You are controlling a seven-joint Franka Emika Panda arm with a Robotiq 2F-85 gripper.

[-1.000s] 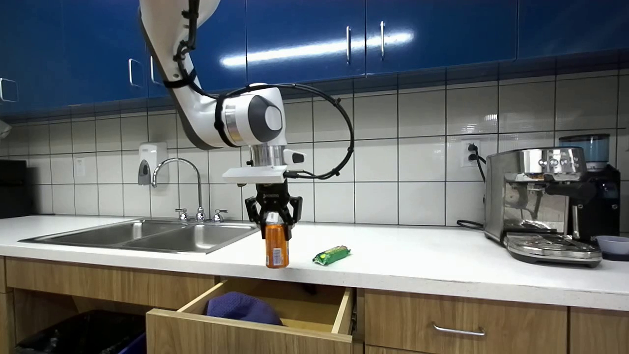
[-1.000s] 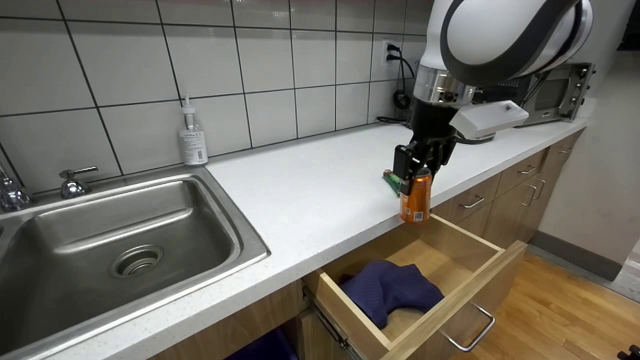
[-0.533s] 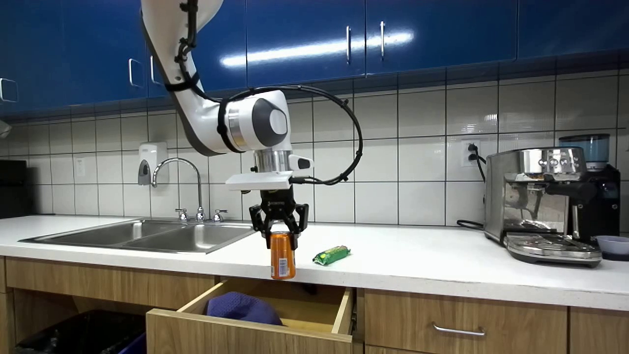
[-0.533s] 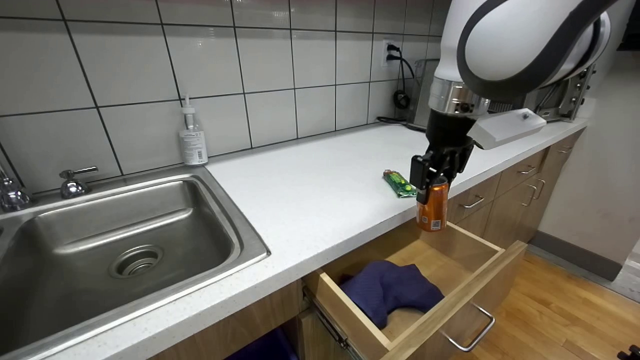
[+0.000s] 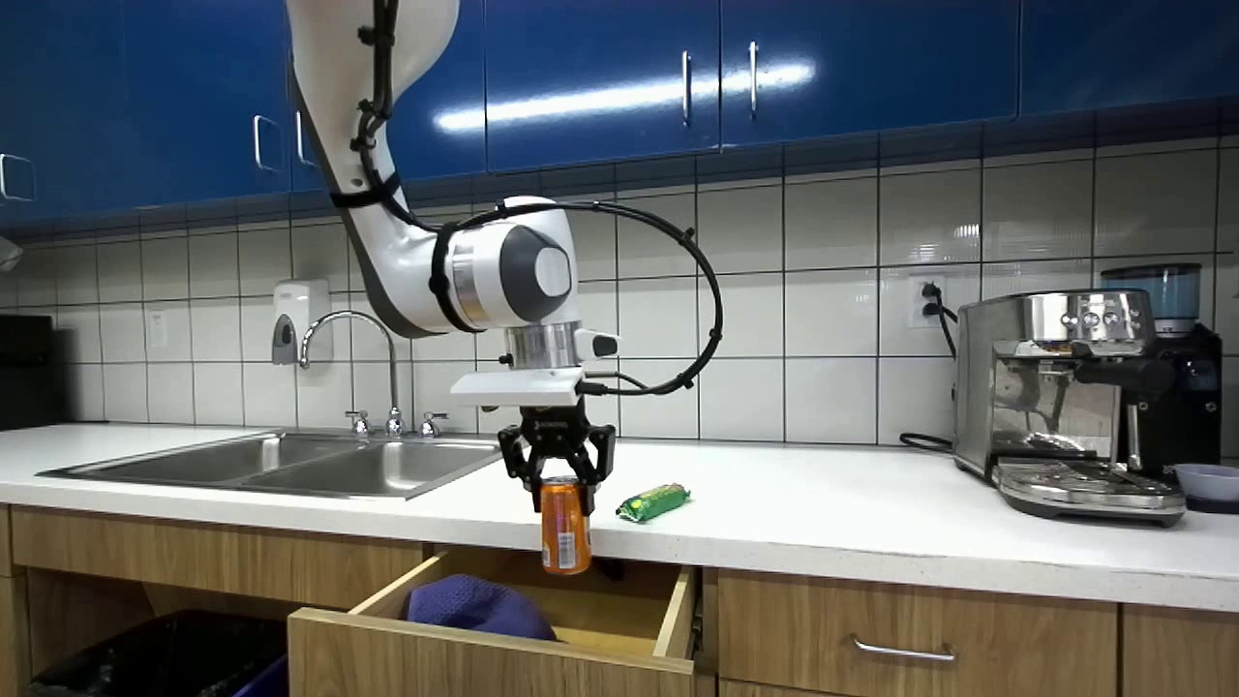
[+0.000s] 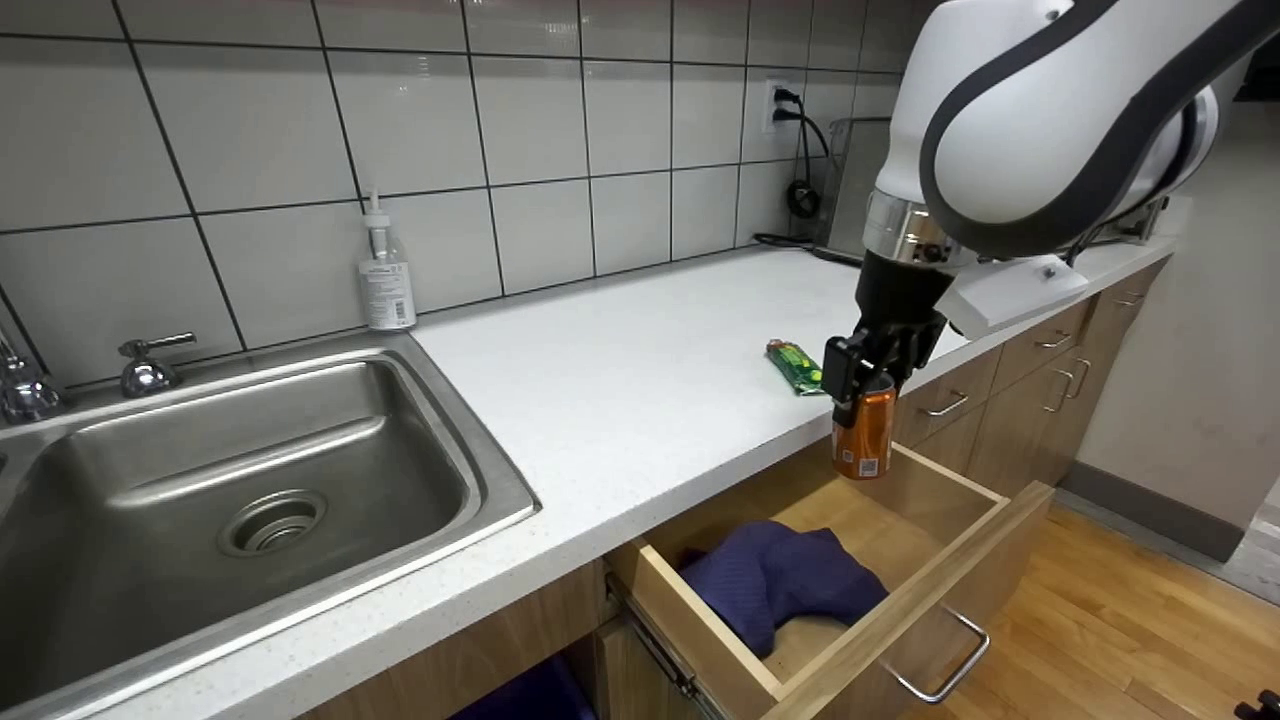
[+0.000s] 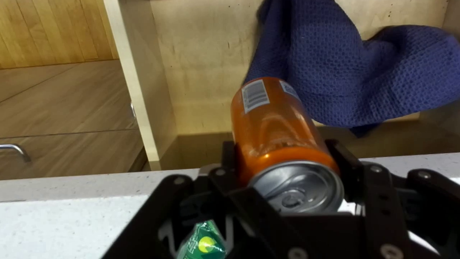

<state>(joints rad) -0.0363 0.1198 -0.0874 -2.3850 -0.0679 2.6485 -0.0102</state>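
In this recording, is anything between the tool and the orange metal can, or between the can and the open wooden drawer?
Nothing visible: the tool grips the can directly, above the drawer. Inside, a crumpled purple fabric cloth lies toward the steel sink; whether its edge reaches underneath is unclear.

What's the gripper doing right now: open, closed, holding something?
Gripper: closed, holding the can between its jaws.

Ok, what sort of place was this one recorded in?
Most likely a kitchen or kitchenette: a stainless-steel double-basin sink, a boxy silver espresso machine and glossy blue wall cabinets show it.
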